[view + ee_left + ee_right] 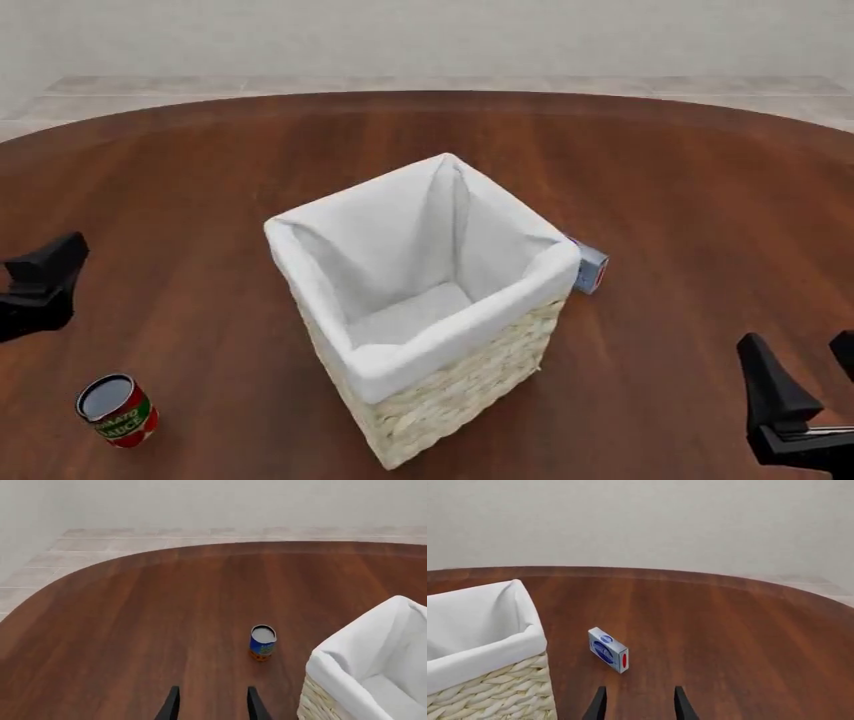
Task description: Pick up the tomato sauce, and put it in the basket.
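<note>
Both hands hold nothing and touch nothing. In its own wrist view the left hand [210, 705] shows two dark fingers spread with bare table between them; the right hand [637, 704] looks the same in its wrist view, fingers parted over bare wood. In the front view the left hand [40, 285] sits at the left edge of the frame and the right hand [801, 410] at the lower right, both well apart from the objects. There is one tomato sauce [116, 410], standing upright on the table [694, 200] in the lower left of the front view, below the left hand and well apart from the basket [441, 395]. The left wrist view shows a can [263, 642] whose label looks mostly blue, so the colour is hard to judge there. There is one basket, upright in the middle of the front view, its white lining showing. One small blue-grey box [608, 650] stands just beside the basket's right wall; the front view shows only a sliver of it, the right wrist view shows it whole with its red mark.
</note>
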### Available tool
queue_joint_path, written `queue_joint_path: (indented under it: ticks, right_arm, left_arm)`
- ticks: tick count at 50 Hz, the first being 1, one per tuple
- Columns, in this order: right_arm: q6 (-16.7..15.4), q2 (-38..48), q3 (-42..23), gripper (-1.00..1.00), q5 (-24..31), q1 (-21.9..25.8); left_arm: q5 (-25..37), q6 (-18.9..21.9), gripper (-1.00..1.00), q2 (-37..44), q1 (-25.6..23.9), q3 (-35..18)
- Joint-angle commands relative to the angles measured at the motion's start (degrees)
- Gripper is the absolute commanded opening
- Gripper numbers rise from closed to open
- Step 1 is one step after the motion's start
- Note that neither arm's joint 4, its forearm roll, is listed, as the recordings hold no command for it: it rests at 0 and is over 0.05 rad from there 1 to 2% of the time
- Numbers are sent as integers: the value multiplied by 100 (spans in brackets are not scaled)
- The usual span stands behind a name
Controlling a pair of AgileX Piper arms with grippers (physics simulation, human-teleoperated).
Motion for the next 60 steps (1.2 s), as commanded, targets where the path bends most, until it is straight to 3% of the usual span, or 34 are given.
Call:
queue_joint_path:
  ticks: [1,3,6,12,15,17,27,46,50,54,60]
  right_arm:
    - [40,119,0,100,-94,-26]
    - [39,121,0,100,-95,-41]
    - [33,120,0,100,-99,-44]
    - [30,141,0,100,-121,-57]
    - [35,143,0,100,-119,-59]
    - [30,142,0,100,-116,-59]
    - [38,93,0,100,-70,-90]
    - [28,42,1,100,-3,-19]
    - [30,100,1,100,-52,-24]
    - [24,150,1,100,-95,-14]
    - [10,184,1,100,-123,4]
  left_arm:
    - [891,-86,100,649,311,-800]
    - [1032,-6,100,869,548,-891]
    - [1231,-166,100,1018,535,-1017]
    - [1412,-70,100,1589,556,-959]
    - [1600,8,100,1562,574,-1007]
    - [1733,-301,100,1573,517,-1082]
    - [2053,-588,100,1784,467,-1195]
    - [2250,-318,100,2063,584,-1173]
    - [2321,-550,100,2166,561,-1075]
    - [2401,-392,100,2204,592,-1032]
    - [2541,-505,100,2238,568,-1002]
